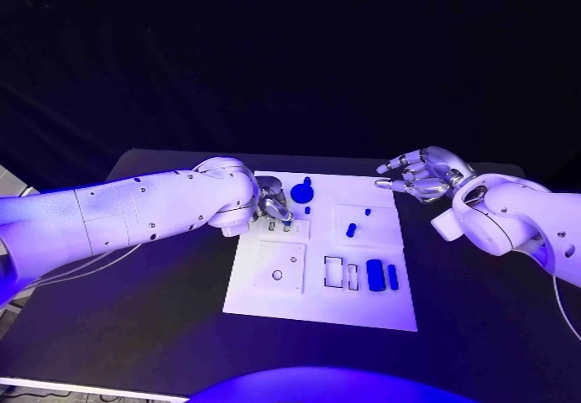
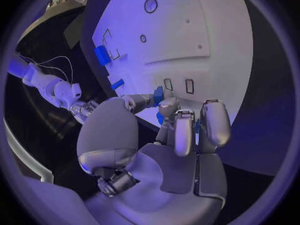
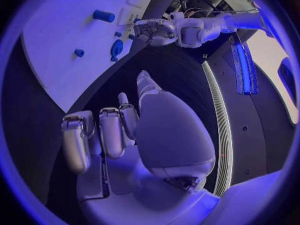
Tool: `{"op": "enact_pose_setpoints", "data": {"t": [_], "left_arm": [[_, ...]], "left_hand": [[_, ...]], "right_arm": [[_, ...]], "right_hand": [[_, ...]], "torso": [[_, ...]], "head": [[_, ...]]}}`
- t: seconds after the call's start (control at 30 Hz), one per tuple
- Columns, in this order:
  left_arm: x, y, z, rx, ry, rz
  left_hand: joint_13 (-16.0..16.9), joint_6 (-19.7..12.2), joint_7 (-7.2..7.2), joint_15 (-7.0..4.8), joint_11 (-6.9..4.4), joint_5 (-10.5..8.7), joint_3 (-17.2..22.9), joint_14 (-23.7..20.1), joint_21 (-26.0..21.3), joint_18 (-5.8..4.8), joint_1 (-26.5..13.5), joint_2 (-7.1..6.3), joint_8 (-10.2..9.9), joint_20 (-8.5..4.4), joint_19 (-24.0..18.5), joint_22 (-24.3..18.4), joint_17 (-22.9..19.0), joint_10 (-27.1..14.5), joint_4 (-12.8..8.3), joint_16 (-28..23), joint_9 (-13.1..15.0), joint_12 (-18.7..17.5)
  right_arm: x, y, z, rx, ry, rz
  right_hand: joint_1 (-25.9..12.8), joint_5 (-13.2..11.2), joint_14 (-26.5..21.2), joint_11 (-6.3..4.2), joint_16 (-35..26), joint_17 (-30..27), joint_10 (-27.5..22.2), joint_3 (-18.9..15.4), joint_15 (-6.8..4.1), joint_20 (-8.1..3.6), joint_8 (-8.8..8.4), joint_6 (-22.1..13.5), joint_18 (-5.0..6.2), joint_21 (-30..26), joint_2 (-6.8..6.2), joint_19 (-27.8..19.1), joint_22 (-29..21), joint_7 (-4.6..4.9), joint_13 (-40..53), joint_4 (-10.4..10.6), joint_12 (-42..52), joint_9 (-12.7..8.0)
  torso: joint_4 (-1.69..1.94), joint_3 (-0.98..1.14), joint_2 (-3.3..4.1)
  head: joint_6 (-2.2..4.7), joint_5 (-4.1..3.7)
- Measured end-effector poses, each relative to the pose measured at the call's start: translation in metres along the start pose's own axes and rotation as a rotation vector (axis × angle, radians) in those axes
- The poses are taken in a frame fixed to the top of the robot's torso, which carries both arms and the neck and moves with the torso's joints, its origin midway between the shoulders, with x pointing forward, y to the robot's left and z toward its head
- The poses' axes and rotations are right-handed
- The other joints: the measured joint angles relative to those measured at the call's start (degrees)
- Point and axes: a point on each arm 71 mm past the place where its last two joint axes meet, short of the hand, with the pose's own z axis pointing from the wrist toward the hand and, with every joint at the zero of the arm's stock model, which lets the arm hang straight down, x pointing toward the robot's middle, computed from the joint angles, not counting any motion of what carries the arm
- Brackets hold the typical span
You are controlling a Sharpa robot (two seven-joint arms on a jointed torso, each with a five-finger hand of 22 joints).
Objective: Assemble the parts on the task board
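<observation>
Operator, your task board (image 1: 317, 306) is lying mid-table, carrying blue parts: a round disc (image 1: 301, 193) near its far edge and a long block (image 1: 375, 274) sitting beside the rectangular slots. Your left hand (image 1: 269, 210) is keeping curled fingers over the board's left recess; whether it is holding anything, you cannot tell. Your right hand (image 1: 421, 174) is hovering off the board's far right corner, fingers loosely apart, holding nothing.

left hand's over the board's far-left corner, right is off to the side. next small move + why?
Probably lower the left hand slightly: its fingers are curled over the task board with a small blue part among them. Whether it's gripped, I can't tell. The right hand hovers off the board.
</observation>
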Motion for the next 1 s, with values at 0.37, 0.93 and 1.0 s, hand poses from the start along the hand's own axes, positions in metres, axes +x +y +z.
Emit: {"op": "enact_pose_setpoints", "data": {"t": [0.37,0.93,1.0], "left_arm": [[0.011,0.004,0.004,-0.011,-0.041,0.04],[0.011,0.004,0.004,-0.012,-0.059,0.059],[0.011,0.004,0.004,-0.013,-0.058,0.061]], "left_hand": [[0.1,0.2,-0.19,0.0,0.01,0.01,0.0,0.0,0.0,-0.1,-0.5,-0.52,0.0,-0.2,0.2,0.2,0.0,0.0,0.0,0.0,0.0,0.0],[-0.1,0.4,-0.37,0.01,-0.2,0.01,0.0,0.0,0.2,-0.1,-0.7,-0.69,0.3,-0.08,0.3,0.4,0.0,0.2,0.0,0.0,0.0,0.0],[-0.1,0.4,-0.37,0.01,-0.2,0.01,0.0,0.0,0.2,-0.1,-0.8,-0.83,0.3,-0.08,0.3,0.4,0.0,0.2,0.0,0.0,0.0,0.0]], "right_arm": [[0.001,0.0,0.0,-0.004,0.003,-0.011],[0.001,0.0,0.0,-0.005,0.007,-0.016],[0.001,0.0,0.0,-0.005,0.007,-0.016]], "right_hand": [[0.0,0.0,0.0,-0.2,0.0,0.0,-0.2,0.0,0.0,0.0,0.0,0.0,0.0,0.0,0.0,0.0,0.0,0.0,0.0,0.0,0.0,0.0],[0.2,0.0,0.0,-0.2,0.0,0.0,-0.2,-0.2,0.0,0.0,0.22,0.0,0.0,0.0,0.23,0.0,0.0,-0.01,0.0,-0.2,0.0,0.0],[0.2,0.0,0.0,-0.2,0.0,0.0,-0.2,-0.2,0.0,0.0,0.22,0.0,0.0,0.0,0.23,0.0,0.0,-0.01,0.0,-0.2,0.0,0.0]], "torso": [[-0.08,-0.04,0.03],[-0.06,-0.03,0.06],[-0.05,-0.03,0.05]], "head": [[-0.09,0.15],[-0.36,-0.06],[-0.37,-0.06]]}}
